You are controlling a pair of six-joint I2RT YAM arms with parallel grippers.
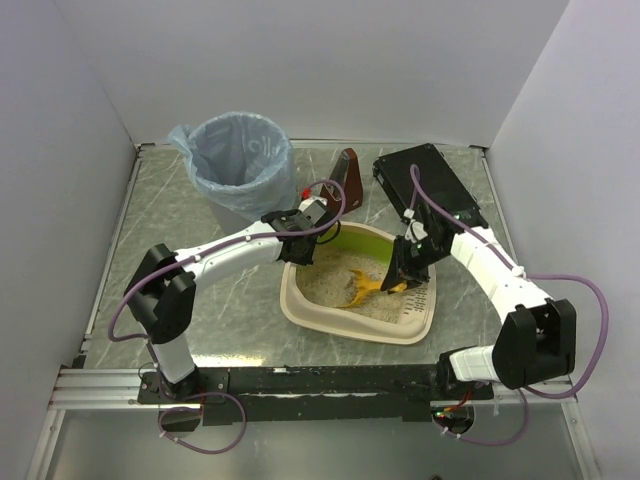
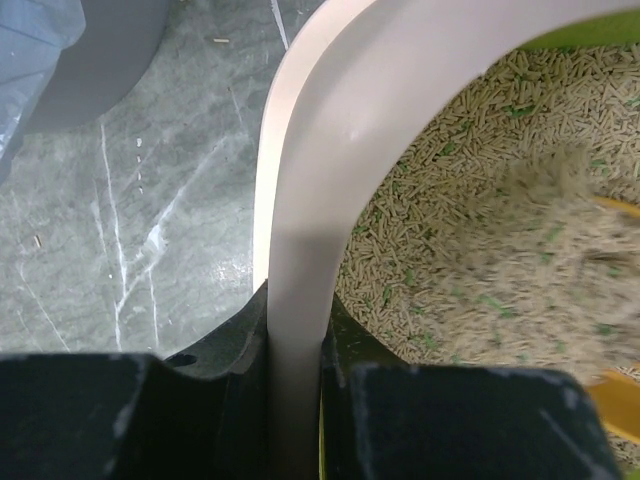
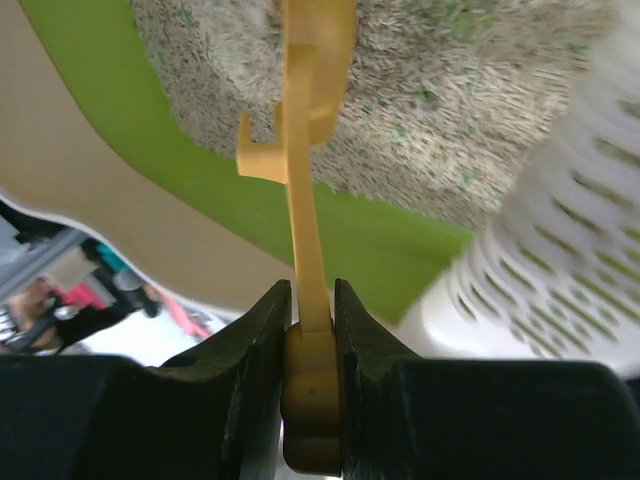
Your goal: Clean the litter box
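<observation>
Litter box [image 1: 345, 332] sits mid-table [image 1: 200, 300], nearer the front edge. Left gripper [image 1: 300, 240] is clamped on the box's far-left rim. Right gripper [image 1: 400, 278], above the right rim, grasps a yellow scoop [image 1: 360, 287], its long axis running leftward into the litter [image 1: 325, 285]

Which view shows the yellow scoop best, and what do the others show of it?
The top external view: most of the scoop shows, head in the litter box, handle in the right gripper. The right wrist view shows the handle, edge-on, clamped between the fingers, and part of the head. The left wrist view shows only yellow bits at its right edge.
</observation>
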